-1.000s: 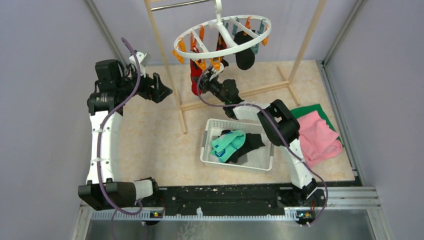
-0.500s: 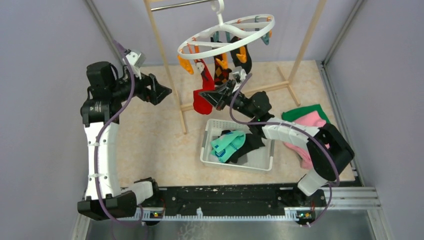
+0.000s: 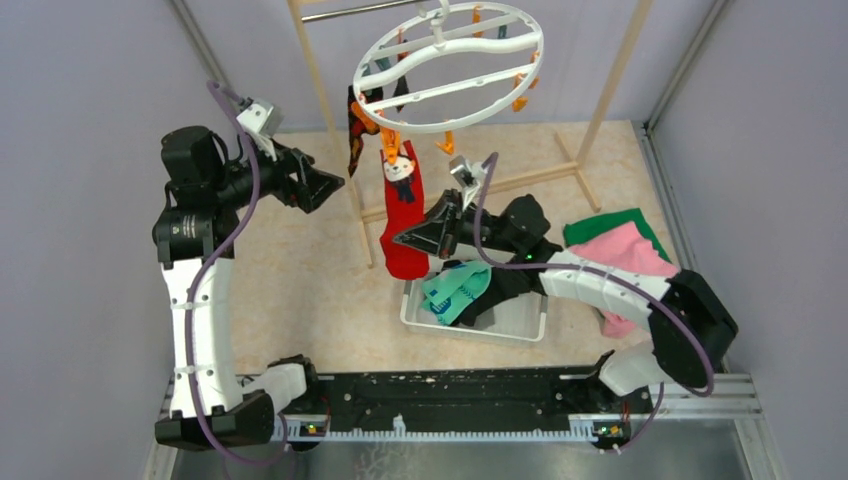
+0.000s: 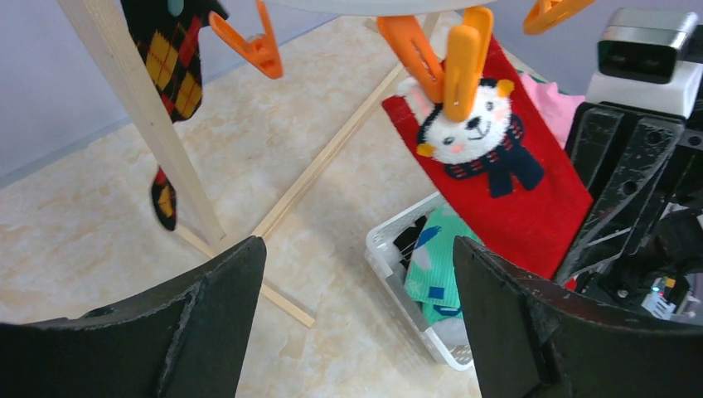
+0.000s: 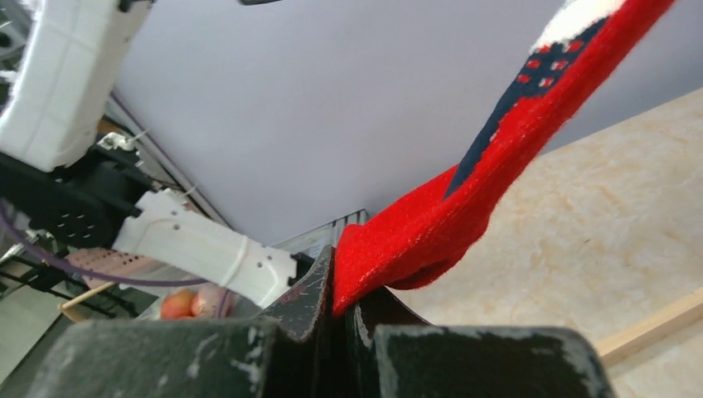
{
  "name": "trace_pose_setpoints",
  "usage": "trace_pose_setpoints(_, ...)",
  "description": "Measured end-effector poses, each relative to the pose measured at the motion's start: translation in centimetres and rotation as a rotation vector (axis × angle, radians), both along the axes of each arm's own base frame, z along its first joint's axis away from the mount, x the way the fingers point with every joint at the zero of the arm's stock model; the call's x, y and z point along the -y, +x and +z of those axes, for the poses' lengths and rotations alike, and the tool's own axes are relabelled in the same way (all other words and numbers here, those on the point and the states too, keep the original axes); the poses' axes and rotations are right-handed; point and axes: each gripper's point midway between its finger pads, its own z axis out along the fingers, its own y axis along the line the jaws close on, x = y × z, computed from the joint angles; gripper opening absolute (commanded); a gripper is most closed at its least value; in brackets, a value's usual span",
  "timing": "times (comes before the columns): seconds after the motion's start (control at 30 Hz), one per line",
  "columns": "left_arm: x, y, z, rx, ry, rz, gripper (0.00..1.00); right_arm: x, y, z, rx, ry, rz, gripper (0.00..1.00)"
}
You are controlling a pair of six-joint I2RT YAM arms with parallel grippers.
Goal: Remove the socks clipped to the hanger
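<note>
The red sock [image 3: 403, 215] hangs from an orange clip [image 4: 460, 62] on the white ring hanger [image 3: 447, 68]. It has a little white bear face near the top. The clip pinches the top edge of the sock, so this sock is not off yet. The sock is pulled out on a slant, not hanging straight down.

The right fingers [image 5: 330, 290] are squeezed tight on the toe end of the red sock, low down and just above the basket. I think the arm is in the middle of tugging this sock out of its clip.

A black sock with orange diamonds [image 4: 170, 50] is clipped on the left side of the hanger, by the wooden rack [image 3: 340, 150]. So at least two socks are left to take off. I cannot tell if more are tucked behind the ring.

Some of the job looks done. A white basket [image 3: 415, 300] sits on the counter [image 3: 300, 280] under the hanger. A teal sock [image 3: 455, 290] and a black sock [image 3: 510, 285] lie inside it. Several clips on the ring hang with nothing in them.

The left fingers [image 3: 318, 185] are spread wide apart and hold nothing. They wait up in the air to the left, pointing at the hanger.

Pink and green cloths [image 3: 630, 250] lie folded on the right side, apart from the basket.
</note>
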Motion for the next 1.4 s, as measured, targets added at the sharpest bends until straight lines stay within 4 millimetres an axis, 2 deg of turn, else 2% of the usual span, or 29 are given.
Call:
trace_pose_setpoints(0.13,0.8,-0.4,0.5,0.0,-0.044,-0.045,0.89,2.7,-2.2,1.5,0.019,0.026,-0.003,0.0)
trace_pose_setpoints(0.23,1.8,-0.8,0.2,-0.019,-0.101,-0.102,0.87,3.7,-2.9,2.6,0.027,0.045,-0.007,0.0)
trace_pose_setpoints(0.33,3.2,-0.9,0.0,-0.045,-0.147,-0.158,0.85,4.0,-2.7,2.8,0.002,0.049,-0.01,0.01)
trace_pose_setpoints(0.47,6.6,-1.2,-0.2,-0.074,-0.17,-0.276,0.87,4.0,-2.4,2.5,-0.045,0.047,-0.002,0.02)
trace_pose_setpoints(0.6,9.4,-1.3,-1.8,-0.125,-0.176,-0.358,0.88,3.3,-2.3,1.4,-0.105,0.034,0.036,0.02)
trace_pose_setpoints(0.7,9.8,-0.2,-2.7,-0.145,-0.187,-0.348,0.89,3.0,-2.1,0.7,-0.146,0.026,0.058,0.02)
trace_pose_setpoints(0.8,10.0,1.0,-2.6,-0.129,-0.196,-0.341,0.89,3.0,-2.0,0.3,-0.18,0.022,0.075,0.01)
trace_pose_setpoints(1.07,11.2,3.8,-2.3,-0.153,-0.274,-0.364,0.91,3.4,-2.2,1.0,-0.228,0.05,0.122,0.01)
trace_pose_setpoints(1.4,12.0,3.6,0.7,-0.086,-0.357,-0.437,0.9,3.6,-3.0,1.1,-0.286,0.06,0.21,0.0)
